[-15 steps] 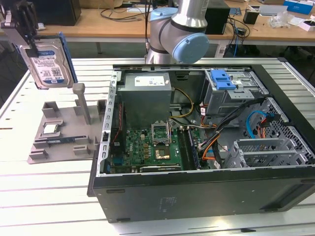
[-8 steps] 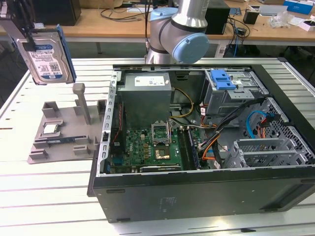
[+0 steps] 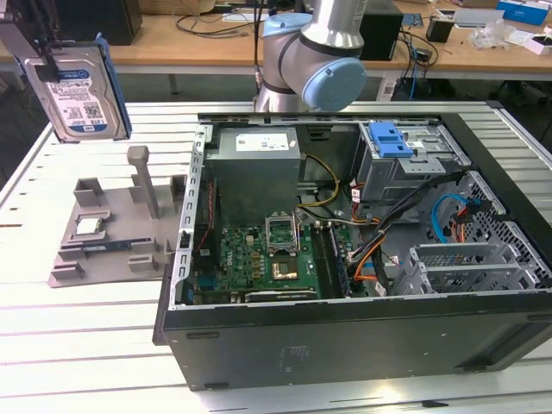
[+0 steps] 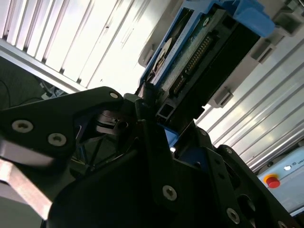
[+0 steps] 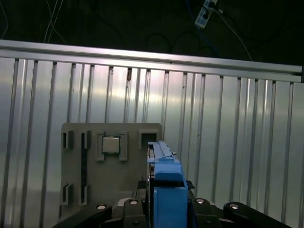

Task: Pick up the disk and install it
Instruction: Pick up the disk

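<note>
The disk (image 3: 79, 86), a silver hard drive with a blue-and-white label in a blue carrier frame, hangs upright in the air at the exterior view's far left. It is above the grey holder stand (image 3: 112, 233). My gripper (image 3: 45, 59) is shut on its upper end. In the second wrist view the black fingers (image 4: 142, 107) clamp the disk (image 4: 199, 52) at its edge, with the connector side showing. The first wrist view looks along the blue carrier's edge (image 5: 166, 190) between the gripper's (image 5: 166, 205) black fingers, high over the stand (image 5: 80, 190).
An open computer case (image 3: 362, 336) lies at the middle and right of the slatted metal table (image 3: 86, 345). Its drive cage (image 3: 405, 164) carries a bare blue bracket (image 3: 391, 138). A small silver chip (image 5: 111, 144) rests on the stand. The arm's base (image 3: 310, 60) stands behind the case.
</note>
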You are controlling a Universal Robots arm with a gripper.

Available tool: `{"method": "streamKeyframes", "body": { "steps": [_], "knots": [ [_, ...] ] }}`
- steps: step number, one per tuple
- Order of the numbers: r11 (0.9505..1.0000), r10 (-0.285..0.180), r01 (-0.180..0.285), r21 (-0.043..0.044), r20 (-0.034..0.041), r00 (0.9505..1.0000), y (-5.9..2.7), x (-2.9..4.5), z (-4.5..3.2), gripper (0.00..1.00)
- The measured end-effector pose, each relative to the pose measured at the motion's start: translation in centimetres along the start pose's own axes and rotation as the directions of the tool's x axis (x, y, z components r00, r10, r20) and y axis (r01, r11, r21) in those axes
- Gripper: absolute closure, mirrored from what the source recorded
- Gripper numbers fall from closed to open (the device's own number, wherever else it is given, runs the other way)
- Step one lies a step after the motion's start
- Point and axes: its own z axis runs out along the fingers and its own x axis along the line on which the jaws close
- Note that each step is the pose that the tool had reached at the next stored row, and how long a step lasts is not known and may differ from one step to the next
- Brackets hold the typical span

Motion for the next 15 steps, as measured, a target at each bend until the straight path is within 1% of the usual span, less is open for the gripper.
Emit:
{"method": "streamKeyframes", "body": {
  "steps": [5,8,9,13,15],
  "knots": [
    [1.0000,0.000,0.000,0.0002,0.0000,1.0000,0.03,-0.03,-0.51,0.63],
    [1.0000,0.000,0.000,0.0000,0.0000,1.0000,0.03,-0.03,-0.67,0.63],
    [1.0000,0.000,0.000,0.0000,0.0000,1.0000,0.04,-0.06,-0.97,0.63],
    [1.0000,0.000,0.000,0.0001,0.0000,1.0000,0.06,-0.09,-1.65,0.63],
    [1.0000,0.000,0.000,0.0000,0.0000,1.0000,0.08,-0.10,-2.14,0.63]
  ]
}}
